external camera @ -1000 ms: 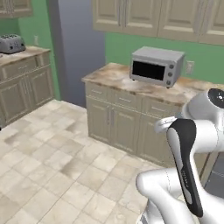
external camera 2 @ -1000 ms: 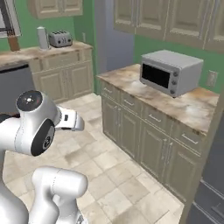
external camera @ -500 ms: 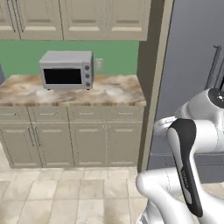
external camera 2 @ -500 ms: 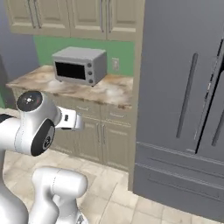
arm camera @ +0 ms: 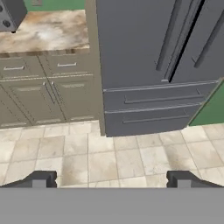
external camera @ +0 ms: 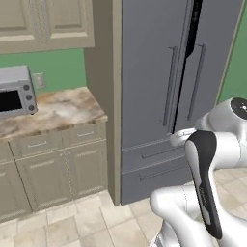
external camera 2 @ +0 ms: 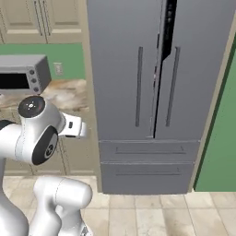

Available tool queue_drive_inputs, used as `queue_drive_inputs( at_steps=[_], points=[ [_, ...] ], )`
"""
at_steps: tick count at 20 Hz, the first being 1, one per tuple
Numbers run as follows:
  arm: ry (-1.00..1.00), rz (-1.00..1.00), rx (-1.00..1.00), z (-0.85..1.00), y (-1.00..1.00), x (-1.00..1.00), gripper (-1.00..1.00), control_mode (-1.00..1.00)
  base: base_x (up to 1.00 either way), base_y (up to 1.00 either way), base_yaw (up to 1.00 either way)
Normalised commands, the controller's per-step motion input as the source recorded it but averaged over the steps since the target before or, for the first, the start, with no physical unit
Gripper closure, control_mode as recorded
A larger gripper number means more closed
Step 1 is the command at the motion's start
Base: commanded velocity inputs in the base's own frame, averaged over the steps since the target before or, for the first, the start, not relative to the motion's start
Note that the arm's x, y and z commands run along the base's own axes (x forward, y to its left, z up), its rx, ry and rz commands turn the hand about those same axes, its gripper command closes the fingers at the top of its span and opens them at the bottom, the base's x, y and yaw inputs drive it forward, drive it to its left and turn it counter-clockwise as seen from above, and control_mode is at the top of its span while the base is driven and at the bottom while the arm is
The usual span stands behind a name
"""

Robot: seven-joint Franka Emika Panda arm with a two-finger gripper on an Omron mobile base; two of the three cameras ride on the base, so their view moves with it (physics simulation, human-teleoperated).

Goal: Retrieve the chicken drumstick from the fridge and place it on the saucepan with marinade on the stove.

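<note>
**Robot faces the fridge, doors barely ajar**

The tall grey fridge (external camera 2: 138, 92) stands at twelve o'clock, its two doors parted by a thin dark slit, both lower drawers shut. At nine o'clock runs a marble counter (external camera: 53, 113) over beige cabinets (arm camera: 39, 87), carrying a silver toaster oven (external camera: 14, 91). The tool (arm camera: 111, 179) hangs over the tiled floor (arm camera: 118, 157), fingers spread wide, holding nothing.

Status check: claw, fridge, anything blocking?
Claw open, empty, aimed at floor tiles. Fridge ahead, right door slightly ajar, both drawers shut. No obstacle visible on floor before it.
</note>
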Motion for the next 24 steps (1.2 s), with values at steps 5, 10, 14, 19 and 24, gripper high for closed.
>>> queue_drive_inputs(
  at_steps=[5, 10, 14, 19, 24],
  points=[
    [0.0, 0.0, 0.0, 0.0, 0.0, 0.0, -1.0, 1.0, 0.17, -0.48, -0.2],
    [0.0, 0.0, 0.0, 0.0, 0.0, 0.0, -1.0, 1.0, 0.27, -0.69, -0.05],
    [0.0, 0.0, 0.0, 0.0, 0.0, 0.0, -1.0, 1.0, 0.18, -0.69, 0.02],
    [0.0, 0.0, 0.0, 0.0, 0.0, 0.0, -1.0, 1.0, 0.06, -0.49, 0.14],
    [0.0, 0.0, 0.0, 0.0, 0.0, 0.0, -1.0, 1.0, 0.2, -0.18, 0.23]
  ],
)
